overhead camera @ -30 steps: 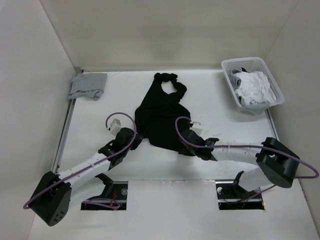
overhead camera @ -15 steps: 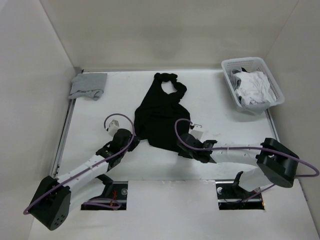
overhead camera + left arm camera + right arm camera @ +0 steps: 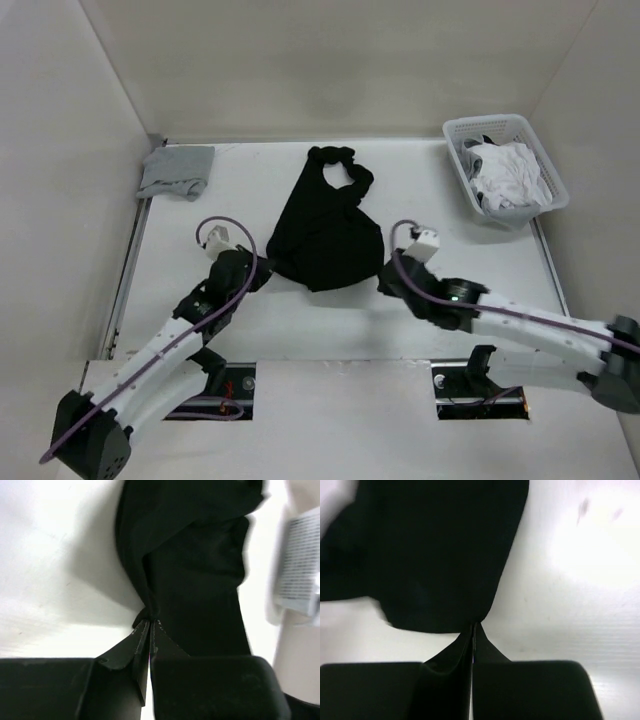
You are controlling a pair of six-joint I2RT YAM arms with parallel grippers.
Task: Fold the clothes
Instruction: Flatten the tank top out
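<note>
The black garment (image 3: 325, 235) lies crumpled on the white table (image 3: 450, 220), narrow at the far end and wide at the near end. My left gripper (image 3: 263, 268) is shut on its near left corner; the left wrist view shows the fingertips (image 3: 150, 624) pinching bunched black cloth (image 3: 200, 570). My right gripper (image 3: 385, 273) is shut on the near right corner, where its closed tips (image 3: 475, 625) meet the black fabric's edge (image 3: 435, 555). A light-grey garment (image 3: 177, 170) lies folded at the far left corner of the table.
A white lattice basket (image 3: 468, 205) with white and dark cloth (image 3: 512, 175) in it stands at the far right; it shows blurred in the left wrist view (image 3: 300, 565). White walls enclose the table on three sides.
My right gripper has shut on the black garment's near right corner and the arm has lifted. The left arm moved forward; the garment's near edge drew up and away.
</note>
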